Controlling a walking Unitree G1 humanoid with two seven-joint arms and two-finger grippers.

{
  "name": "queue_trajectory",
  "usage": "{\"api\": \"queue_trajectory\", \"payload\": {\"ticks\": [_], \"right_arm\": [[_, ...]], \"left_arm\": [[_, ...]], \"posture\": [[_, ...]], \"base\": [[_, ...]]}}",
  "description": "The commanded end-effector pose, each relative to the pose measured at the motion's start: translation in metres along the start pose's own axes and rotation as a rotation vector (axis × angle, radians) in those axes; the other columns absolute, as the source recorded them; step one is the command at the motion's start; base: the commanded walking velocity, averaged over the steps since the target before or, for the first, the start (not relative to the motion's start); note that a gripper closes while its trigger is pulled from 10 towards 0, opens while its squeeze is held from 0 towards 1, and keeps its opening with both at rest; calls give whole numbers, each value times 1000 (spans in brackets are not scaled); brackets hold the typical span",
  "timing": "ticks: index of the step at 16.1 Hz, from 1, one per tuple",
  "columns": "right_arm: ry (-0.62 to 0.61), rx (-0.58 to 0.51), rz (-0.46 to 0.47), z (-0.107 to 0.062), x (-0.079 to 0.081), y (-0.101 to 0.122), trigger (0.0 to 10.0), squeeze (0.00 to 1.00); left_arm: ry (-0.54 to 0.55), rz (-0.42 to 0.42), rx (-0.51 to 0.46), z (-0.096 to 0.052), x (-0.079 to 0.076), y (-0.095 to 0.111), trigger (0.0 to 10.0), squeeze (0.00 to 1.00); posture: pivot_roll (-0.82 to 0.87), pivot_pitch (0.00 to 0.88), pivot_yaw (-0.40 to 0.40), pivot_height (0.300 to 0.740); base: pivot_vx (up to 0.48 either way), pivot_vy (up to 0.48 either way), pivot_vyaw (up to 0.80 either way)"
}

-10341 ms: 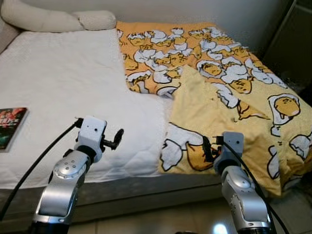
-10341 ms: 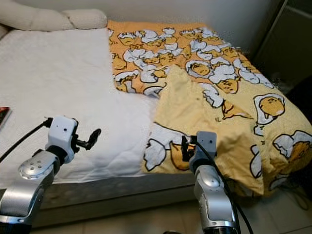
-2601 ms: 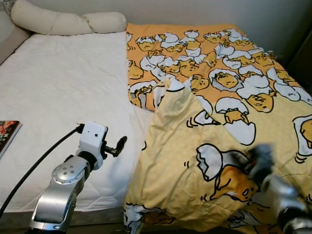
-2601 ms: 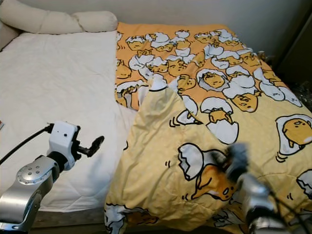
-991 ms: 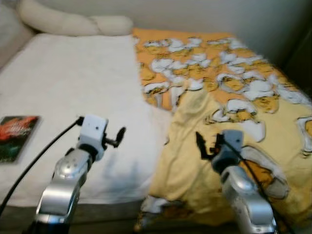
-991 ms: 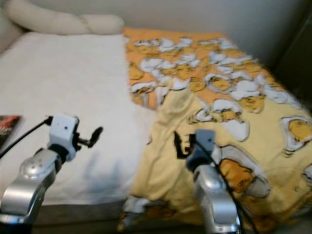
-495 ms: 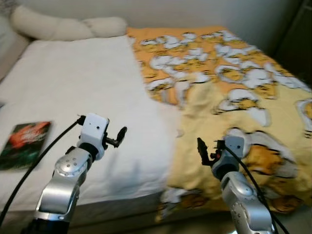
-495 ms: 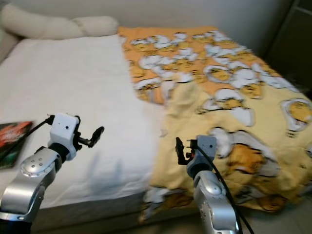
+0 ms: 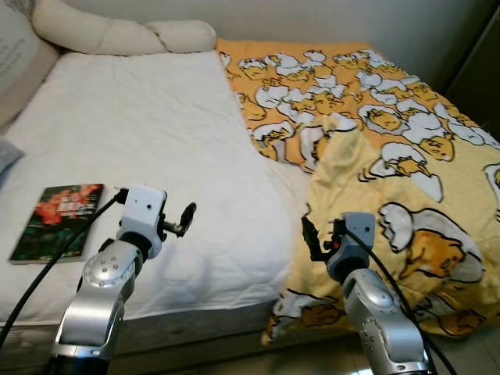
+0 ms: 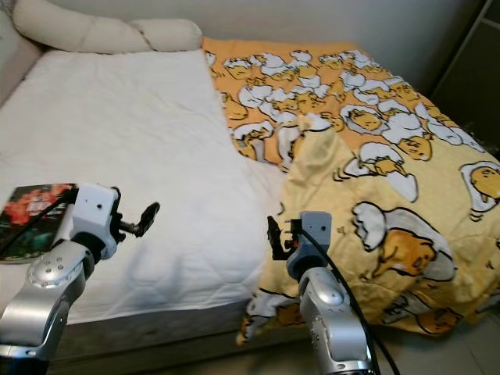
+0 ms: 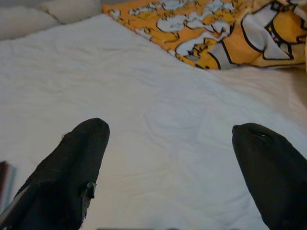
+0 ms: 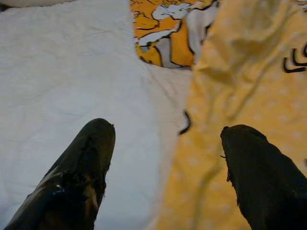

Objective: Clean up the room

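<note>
at the near edge of the bed the left gripper hovers over the white sheet, its two black fingers spread wide and holding nothing. the right gripper hangs just above the near edge too, where the sheet meets the yellow blanket, fingers wide apart and empty. the blanket, printed with egg cartoons, covers the bed's right side and droops over the near edge toward the floor, one corner folded back to show its pale yellow underside. a book with a dark red cover lies flat near the bed's left edge. at the far edge, along the wall, lie two cream pillows.
</note>
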State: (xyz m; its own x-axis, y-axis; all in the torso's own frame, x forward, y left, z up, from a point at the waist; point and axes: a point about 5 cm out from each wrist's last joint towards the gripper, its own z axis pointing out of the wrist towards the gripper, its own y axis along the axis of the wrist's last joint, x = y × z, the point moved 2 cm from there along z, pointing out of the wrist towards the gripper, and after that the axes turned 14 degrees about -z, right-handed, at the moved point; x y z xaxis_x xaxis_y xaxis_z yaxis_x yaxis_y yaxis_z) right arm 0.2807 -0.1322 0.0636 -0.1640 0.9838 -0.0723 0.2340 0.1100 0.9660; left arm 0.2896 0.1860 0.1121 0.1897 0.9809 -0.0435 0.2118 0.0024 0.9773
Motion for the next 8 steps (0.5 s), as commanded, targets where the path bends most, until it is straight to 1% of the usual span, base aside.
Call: {"api": "queue_trajectory", "payload": {"ticks": [1,6,8], "right_arm": [[-8,9,-17,2,-6,0,10000,0],[23,22,-43,8,-7,1,10000,0],[25,32,-45,10,-6,-1,10000,0]], "left_arm": [[15,-4,7,0,1,-2,10000,482],[22,-30,-17,1,1,1,10000,494],[23,-34,-20,-1,2,1,10000,498]], "posture": [[78,0,-51,740],[97,0,-71,740],[102,0,-76,740]], "base": [[0,0,0],[0,0,0],[249,0,0]]}}
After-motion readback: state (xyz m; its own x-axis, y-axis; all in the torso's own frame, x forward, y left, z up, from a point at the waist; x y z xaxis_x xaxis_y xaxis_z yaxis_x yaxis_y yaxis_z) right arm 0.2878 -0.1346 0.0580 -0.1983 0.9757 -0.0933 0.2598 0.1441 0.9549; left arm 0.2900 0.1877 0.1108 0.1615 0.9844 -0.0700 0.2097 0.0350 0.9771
